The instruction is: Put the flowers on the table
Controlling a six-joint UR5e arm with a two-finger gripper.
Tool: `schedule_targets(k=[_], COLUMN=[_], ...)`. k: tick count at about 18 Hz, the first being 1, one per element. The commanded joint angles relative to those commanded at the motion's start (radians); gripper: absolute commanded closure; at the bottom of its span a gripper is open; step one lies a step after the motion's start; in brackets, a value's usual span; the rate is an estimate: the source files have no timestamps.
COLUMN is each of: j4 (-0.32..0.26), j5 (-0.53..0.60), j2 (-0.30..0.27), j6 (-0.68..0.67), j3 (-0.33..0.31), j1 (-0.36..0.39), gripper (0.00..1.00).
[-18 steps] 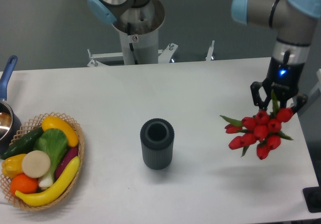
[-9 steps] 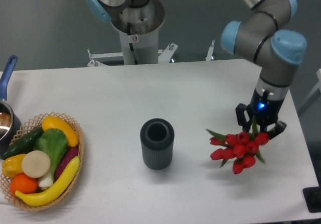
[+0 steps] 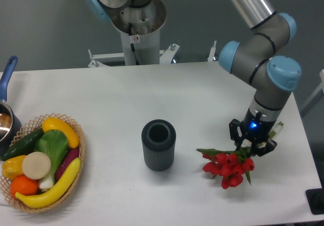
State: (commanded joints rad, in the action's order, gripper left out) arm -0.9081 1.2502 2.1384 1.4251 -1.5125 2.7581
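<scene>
A plain grey wall stands behind, evenly lit, without windows visible.

The widest free stretch of the table runs across the upper middle of the frame, bare white from the left edge to the arm's reach. At centre stands the dark vase, upright and open-topped, the one tall thing in the middle; bare tabletop lies on both sides of it. The lower left is taken by the basket of vegetables, with a pot just above it at the left edge. At lower right the gripper and the flowers fill the space, leaving a bare strip along the bottom edge.
</scene>
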Motion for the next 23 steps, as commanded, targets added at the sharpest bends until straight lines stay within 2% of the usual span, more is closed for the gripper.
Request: schedule_targets(k=[1,2,4,9,13,16,21,23], j4=[0.002,0.005,0.003,0.005,0.002,-0.009,-0.139,-0.144], j5=[-0.002,0.0,-0.002,-0.005,0.002,0.002,0.006,0.021], j2=[0.0,-0.002,-0.014,-0.081,-0.126,-0.167,-0.233,-0.244], j6=[0.002,0.003,0.0,-0.106,-0.097,0.053,0.363,0.438], j3=[0.002,0.005,0.005,0.034,0.09,0.089,0.069,0.046], j1=[0.0,0.0,0.002,0.026,0.075,0.136,0.23,0.259], gripper=[0.36,0.11,0.0,0.0,0.0,0.0,0.0,0.0])
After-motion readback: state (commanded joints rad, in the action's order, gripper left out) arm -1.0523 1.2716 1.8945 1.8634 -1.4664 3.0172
